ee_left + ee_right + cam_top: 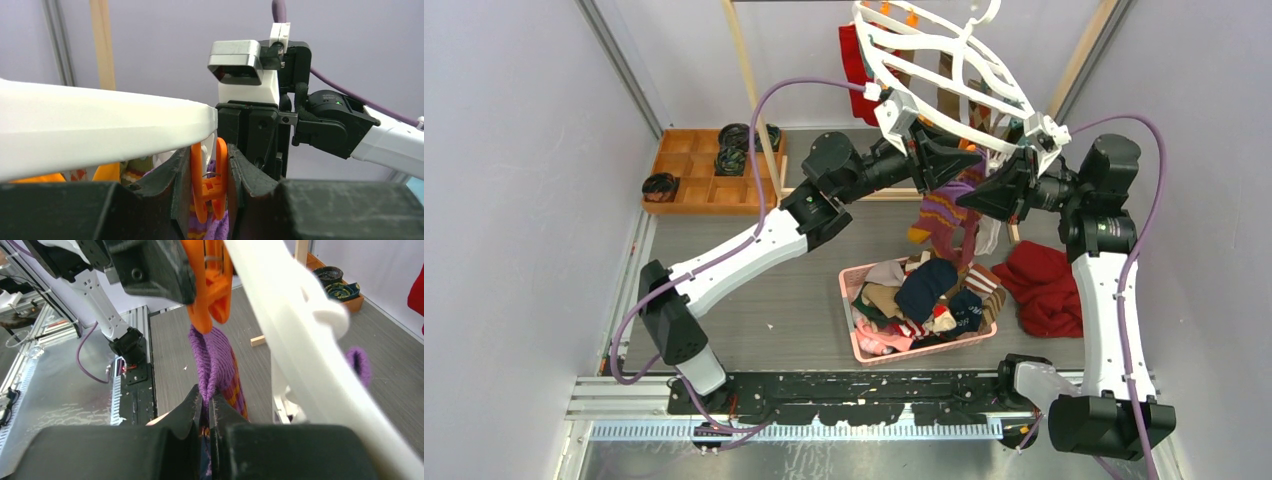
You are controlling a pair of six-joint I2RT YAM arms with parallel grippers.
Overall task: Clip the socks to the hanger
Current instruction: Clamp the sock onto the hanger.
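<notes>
The left gripper (210, 167) is clamped on the two handles of an orange plastic clip peg (207, 186). The peg hangs under the rim of the white plastic oval hanger (100, 125). Facing it, the right gripper (206, 401) is pinched tight on a purple striped knitted sock (216, 360). It holds the sock upright, so the folded cuff reaches the peg's mouth directly above its fingertips. The cuff touches the peg's jaws, but whether they have bitten onto it cannot be told.

The likeliest slip is the left gripper letting the peg go while the cuff sits only at its tip. The peg would then catch a thin edge or nothing, and the sock would drop once the right gripper lets go. The hanger appears to hang free, so a nudge from either gripper could swing it and part peg from cuff. Its broad rim also runs close beside the right gripper, crowding any move upward.

Below both grippers stands a pink plastic basket (847, 292) heaped with mixed-colour socks (924, 290). A crumpled red cloth (1044, 285) lies beneath the right gripper's outer side. Well beyond the left gripper sits a wooden tray (686, 170) holding black coiled rolls (734, 150).
</notes>
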